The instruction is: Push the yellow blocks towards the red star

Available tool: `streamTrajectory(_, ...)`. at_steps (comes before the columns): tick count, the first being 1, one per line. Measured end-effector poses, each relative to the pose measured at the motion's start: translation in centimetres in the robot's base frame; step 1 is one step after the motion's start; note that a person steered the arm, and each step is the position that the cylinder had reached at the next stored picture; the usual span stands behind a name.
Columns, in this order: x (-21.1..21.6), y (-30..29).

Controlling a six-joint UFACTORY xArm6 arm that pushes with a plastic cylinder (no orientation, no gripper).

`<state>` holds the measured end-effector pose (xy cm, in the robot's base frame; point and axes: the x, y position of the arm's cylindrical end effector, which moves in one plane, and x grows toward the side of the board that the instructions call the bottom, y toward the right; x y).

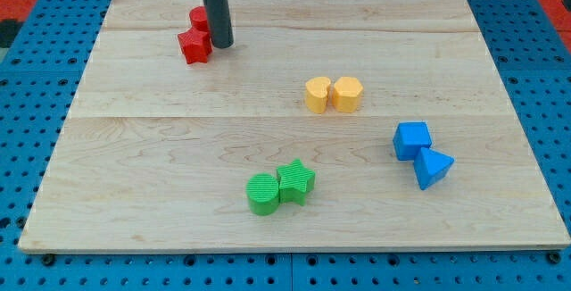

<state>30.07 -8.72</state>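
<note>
So the wooden board (pixel 134 148) takes up nearly the whole view, sitting on a blue pegboard table (pixel 36 255). The dark rod (pixel 215 5) comes down from the view's top at roughly 11 o'clock on the board, and my tip (pixel 221 45) rests right against the right side of the red blocks. It's just a plain rod, so there's nothing to open or close and it isn't holding anything, only touching or almost touching the red star (pixel 194 46). A second red block (pixel 200 17) sits just behind the star, partly hidden by the rod, but I can make out that it's a cylinder.

The two yellow blocks are near the board's centre, slightly toward 2 o'clock, touching side by side: the yellow block on the left (pixel 318 95) looks a bit lumpy, and the yellow one on the right (pixel 347 94) looks hexagonal. They're well apart from the red star, which lies off at about 10 o'clock from them.

Over at 4 o'clock there's a blue cube-like block (pixel 412 139) touching a blue triangle (pixel 433 168) below it. At 6 o'clock a green round block (pixel 263 194) touches a green star (pixel 296 182).
</note>
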Motion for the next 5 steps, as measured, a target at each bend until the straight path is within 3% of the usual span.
streamTrajectory(1, 2.9, 4.4)
streamTrajectory(2, 4.6, 4.9)
streamTrajectory(5, 4.7, 7.2)
